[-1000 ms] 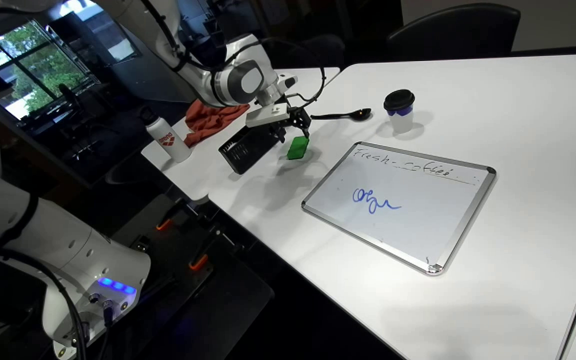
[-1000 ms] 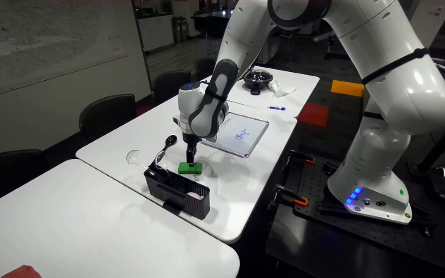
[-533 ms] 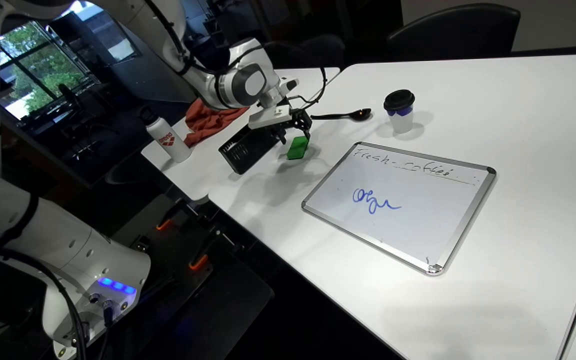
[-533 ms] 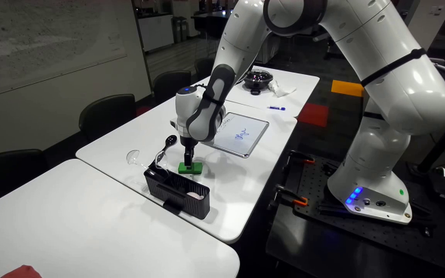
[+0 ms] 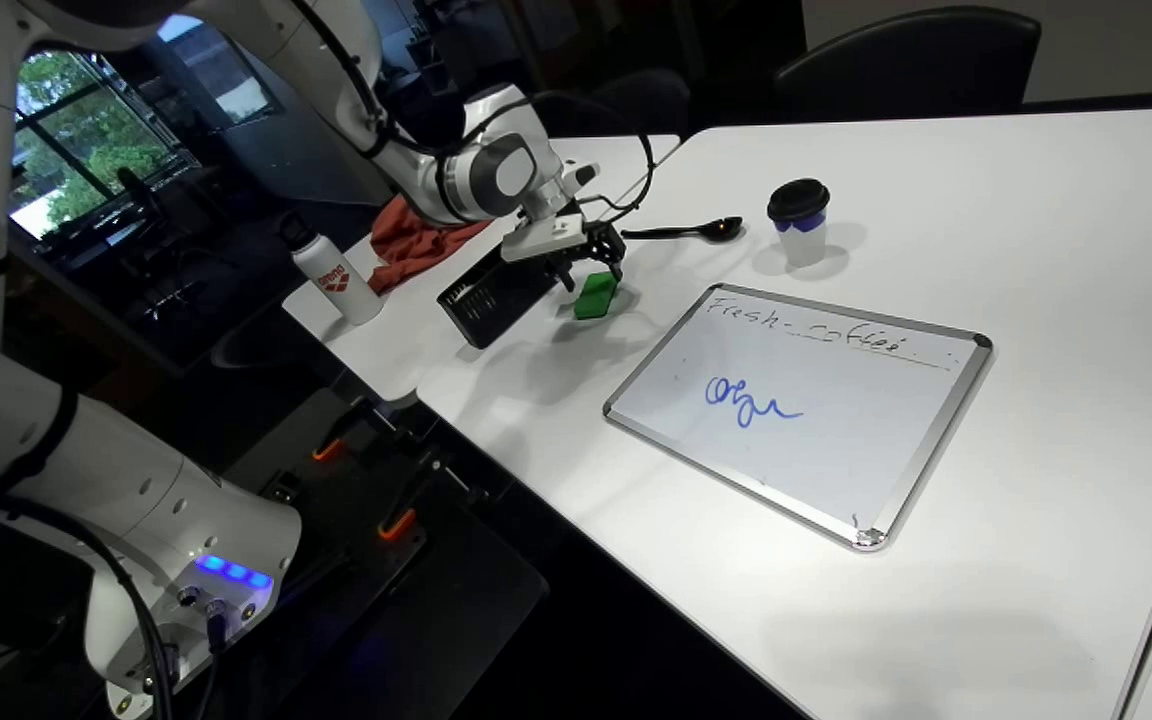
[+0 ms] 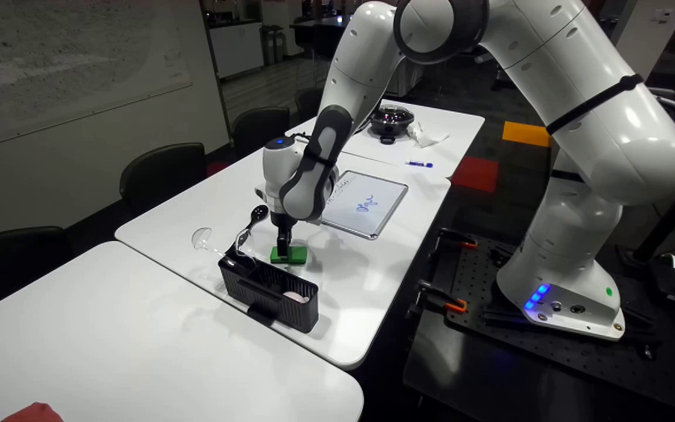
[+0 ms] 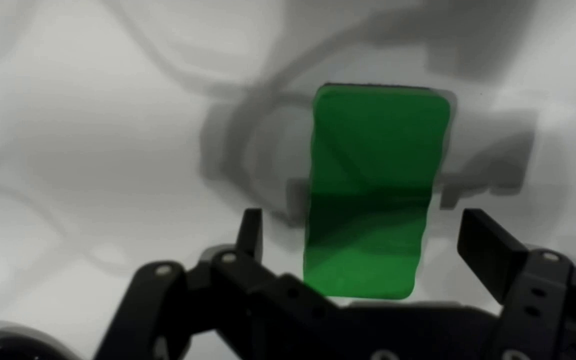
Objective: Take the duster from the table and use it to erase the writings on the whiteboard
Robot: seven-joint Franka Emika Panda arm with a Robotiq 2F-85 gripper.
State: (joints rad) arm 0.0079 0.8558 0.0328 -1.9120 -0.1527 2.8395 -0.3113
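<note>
We see the green whiteboard duster point(image 7: 378, 145) lying flat on the white counter point(image 5: 1056, 230); in an exterior view it is to the left of the whiteboard point(image 5: 826, 445), and in both exterior views it lies near a black basket point(image 6: 279, 308). The pincer point(image 7: 363, 227) hangs low over it, and in the wrist view we find its two fingers point(image 7: 490, 257) spread wide about the near end, a gap between each of them and the green block, so it has hold of nothing. On the whiteboard, along its far edge, we can read "Fresh-coffee" in black handwriting point(image 5: 851, 335), trailed by dots and partly underlined; nearer to us is a looping blue scrawl point(image 5: 744, 400) that we cannot make out for certain. At the far left stands a white drinks bottle point(image 5: 336, 280) with a black cap, and on its side we read the brand "arena" in red beside a red logo. A crumpled red cloth point(image 5: 416, 245) lies to the right of it. Beyond the whiteboard stands a cup point(image 5: 802, 225) with a black lid and a purple-blue band, and to its left lies a black spoon point(image 5: 719, 230), bowl toward the cup. In an exterior view we see a blue-and-white marker point(image 6: 419, 164) past the whiteboard, any print on it too small to read, and farther off a black lidded pot point(image 6: 392, 120) with a crumpled white thing point(image 6: 427, 136) just to its right.
</note>
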